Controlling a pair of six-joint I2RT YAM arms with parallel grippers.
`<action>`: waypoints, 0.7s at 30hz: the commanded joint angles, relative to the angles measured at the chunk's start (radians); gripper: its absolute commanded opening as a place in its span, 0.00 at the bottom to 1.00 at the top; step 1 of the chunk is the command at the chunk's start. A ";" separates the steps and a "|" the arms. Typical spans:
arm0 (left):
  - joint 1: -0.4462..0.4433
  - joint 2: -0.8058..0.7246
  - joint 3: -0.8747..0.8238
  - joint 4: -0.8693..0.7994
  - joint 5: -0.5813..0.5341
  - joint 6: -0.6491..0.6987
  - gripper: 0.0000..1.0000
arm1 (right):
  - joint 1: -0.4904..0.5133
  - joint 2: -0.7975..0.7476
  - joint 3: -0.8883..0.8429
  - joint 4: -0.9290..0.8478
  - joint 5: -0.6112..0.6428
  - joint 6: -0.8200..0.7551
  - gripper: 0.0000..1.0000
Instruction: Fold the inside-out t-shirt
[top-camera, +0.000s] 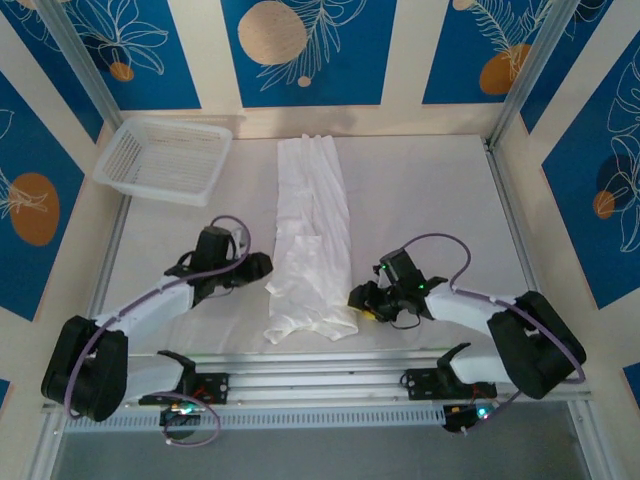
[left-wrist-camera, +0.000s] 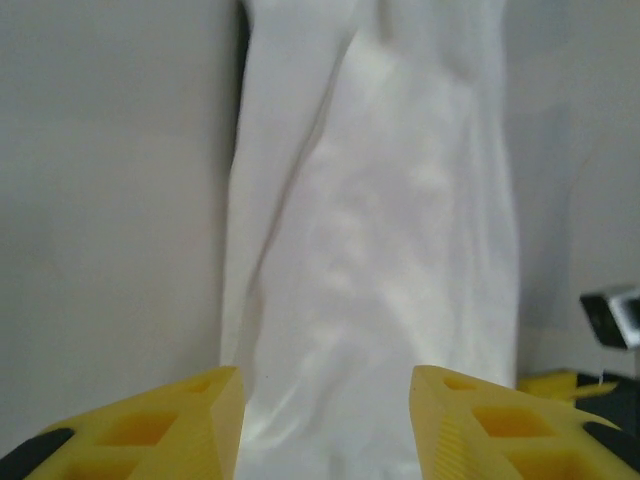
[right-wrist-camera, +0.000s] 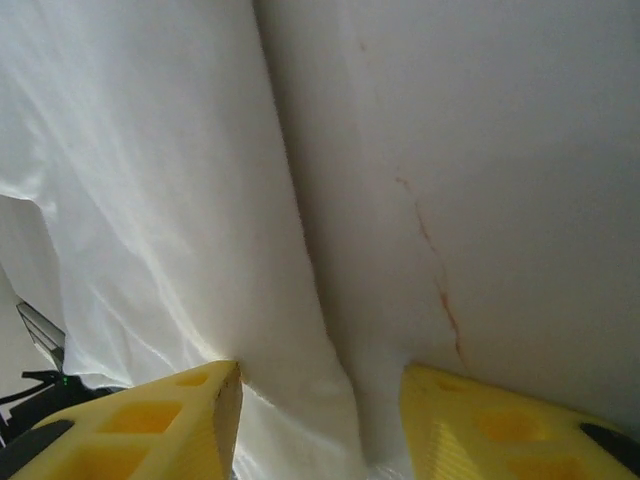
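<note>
Plainly, the inside-out t-shirt (top-camera: 312, 235) lies as a long, narrow strip down the middle of the table (top-camera: 430, 210). Its long axis runs from the far edge toward the arm bases, and the near end is bunched and a little wider. The left gripper (top-camera: 262, 268) sits just beside the strip's left edge and the right gripper (top-camera: 358, 298) just beside its right edge. Both point inward across the strip near its near end, so neither arm is clearly closer (the right one sits slightly nearer the bases).

In the left wrist view the yellow fingers (left-wrist-camera: 225, 420) stand apart, with cloth lying beyond the gap and nothing pinched. In the right wrist view that gripper's yellow fingers (right-wrist-camera: 225, 420) are also parted; a fold edge of the shirt runs down into the gap, too thin to be clamped at that width.

I judge the coming fold to turn on a line across that long axis, near end toward far. The fingertips show near the frame bottoms, but I cannot tell whether they touch the cloth. The sleeves and tag cannot be made out. The white mesh basket (top-camera: 128, 178) sits well apart at the far left.
</note>
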 joint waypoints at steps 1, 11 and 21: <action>-0.023 -0.055 -0.072 0.004 0.029 -0.070 0.48 | 0.036 0.066 0.036 0.107 -0.041 -0.007 0.48; -0.114 0.058 -0.161 0.205 0.099 -0.224 0.57 | 0.038 0.106 0.049 0.156 -0.077 0.018 0.04; -0.126 0.142 -0.119 0.317 0.091 -0.229 0.22 | 0.036 0.101 0.043 0.149 -0.079 0.031 0.01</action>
